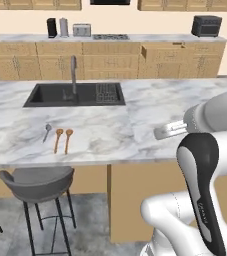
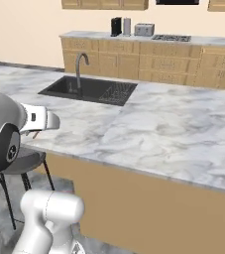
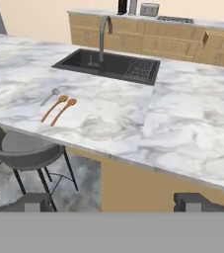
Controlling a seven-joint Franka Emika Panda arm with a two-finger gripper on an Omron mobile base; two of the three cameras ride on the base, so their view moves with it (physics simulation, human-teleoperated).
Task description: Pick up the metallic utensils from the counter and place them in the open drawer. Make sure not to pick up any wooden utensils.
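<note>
Left base view: gripper [image 1: 161, 131] sits over the counter [image 1: 150, 107] near its front edge, right of centre; fingers not resolvable here, nothing visibly held. Grey spoon [image 1: 46, 132] lies well off to the gripper's left, in front of the sink [image 1: 75, 94], with two wooden spoons [image 1: 63, 140] just right of it, side by side, handles toward the front edge. Open drawer [image 1: 163, 50] is on the far cabinet run, pulled out, right of the stove. Right base view: gripper [image 2: 47, 121] pokes out from the arm at left, over the counter's near edge; finger state can't be read from this angle. Hand view: fingers [image 3: 193, 201] stand wide apart at the bottom, empty, touching nothing. Grey spoon [image 3: 49, 97] is far up-left of the fingertips, well apart from them, wooden spoons [image 3: 58, 109] just beside it. Drawer [image 3: 221, 43] at upper right, open.
</note>
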